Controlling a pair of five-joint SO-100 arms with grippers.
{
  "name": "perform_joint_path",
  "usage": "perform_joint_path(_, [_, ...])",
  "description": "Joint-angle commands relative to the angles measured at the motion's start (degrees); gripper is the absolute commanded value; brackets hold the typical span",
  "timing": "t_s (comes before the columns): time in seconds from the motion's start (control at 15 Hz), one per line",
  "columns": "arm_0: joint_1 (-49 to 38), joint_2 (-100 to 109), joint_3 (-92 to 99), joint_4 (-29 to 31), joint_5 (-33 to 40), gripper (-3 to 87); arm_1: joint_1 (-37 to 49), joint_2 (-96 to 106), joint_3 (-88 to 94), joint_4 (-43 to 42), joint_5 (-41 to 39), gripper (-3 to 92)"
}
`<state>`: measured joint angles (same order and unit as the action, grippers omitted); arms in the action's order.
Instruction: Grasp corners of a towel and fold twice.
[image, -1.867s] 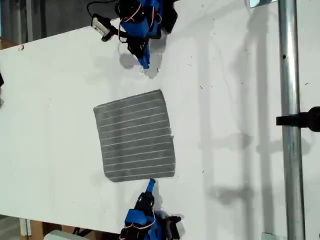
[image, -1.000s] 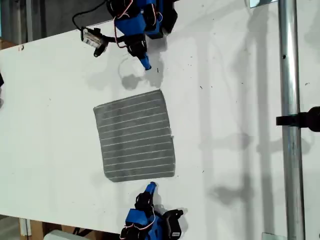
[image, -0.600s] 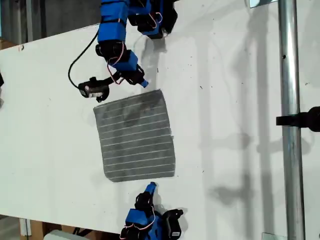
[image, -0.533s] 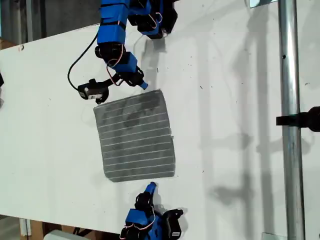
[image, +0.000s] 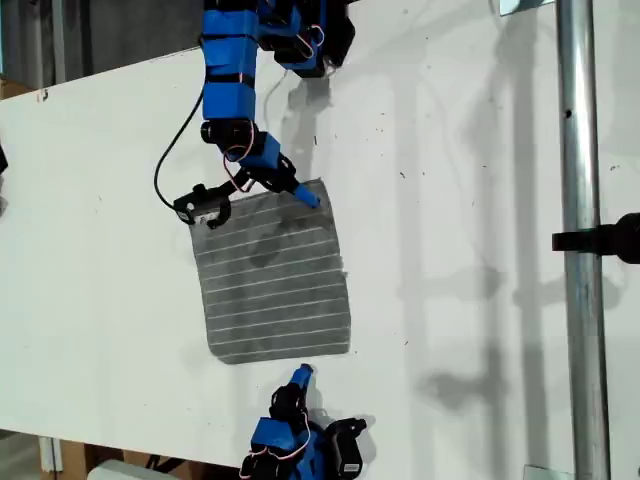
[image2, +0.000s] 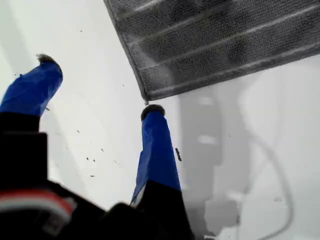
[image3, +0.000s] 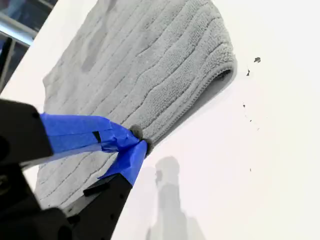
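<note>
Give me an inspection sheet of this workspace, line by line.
Surface: white table, small dark specks.
Job's things: towel lying flat, unfolded.
Clutter: nothing seen.
Grippers: my first gripper open, off the towel's corner at the exterior view's bottom; my second gripper shut on the towel's edge, at the exterior view's top.
Cables: black cable looping beside the second arm.
Surroundings: metal pole at the exterior view's right.

Bright, even light; soft shadows.
</note>
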<state>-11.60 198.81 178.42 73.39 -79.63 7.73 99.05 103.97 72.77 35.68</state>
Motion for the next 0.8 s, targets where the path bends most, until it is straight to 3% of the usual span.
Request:
perform_joint_path(0.0, [-0.4,0.1,0.4,0.0,-0.3,-2.9,0.0,-3.8,3.3,-8.0,-0.8,34.5])
perform_joint_path(0.33, [-0.4,0.1,0.4,0.0,-0.4,-2.9,0.4,-17.0,1.6,-12.7,-1.4,33.2])
perform_joint_path(0.73, [-0.3,0.1,0.4,0.0,-0.9,-2.9,2.7,-10.8,1.5,-7.7,-4.3,32.6])
